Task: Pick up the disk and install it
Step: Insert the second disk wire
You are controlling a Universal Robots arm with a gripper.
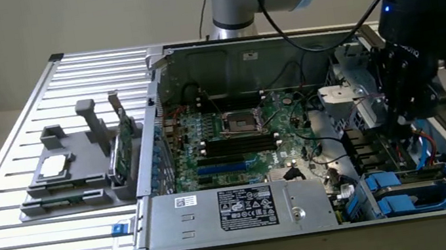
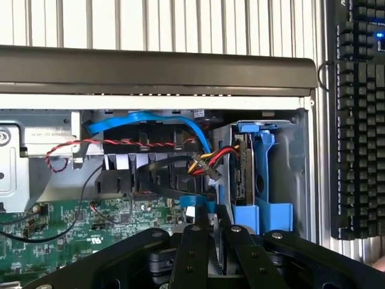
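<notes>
Claw (image 2: 207,226) hangs inside the open computer case (image 1: 221,52), over its drive-bay corner at the exterior view's right; fingers (image 2: 192,253) nearly together, a blue cable connector visibly between the tips, and whether they pinch it cannot be told. The disk (image 2: 245,171) sits upright on edge in its blue carrier frame (image 2: 264,180), already within the drive bay against the case wall, just beside the fingertips. Case contents: green motherboard (image 1: 234,136) with an empty CPU socket (image 1: 236,122), a grey power supply (image 1: 236,210) with a black label along the near edge, blue drive carriers (image 1: 410,190) at the near right corner. Blue data cable (image 2: 144,120), a red-and-black twisted wire pair (image 2: 108,144) and a yellow-red-black power lead (image 2: 207,162) cross the space beside the bay, close to the fingers. Case rests on a slatted aluminium table (image 1: 11,249). At the exterior view's left, outside the case, a grey fixture (image 1: 71,174) holds a small silver chip (image 1: 54,166) and a green circuit card (image 1: 126,146) standing upright. A black keyboard (image 2: 358,120) lies past the case wall. Plain pale wall behind.
</notes>
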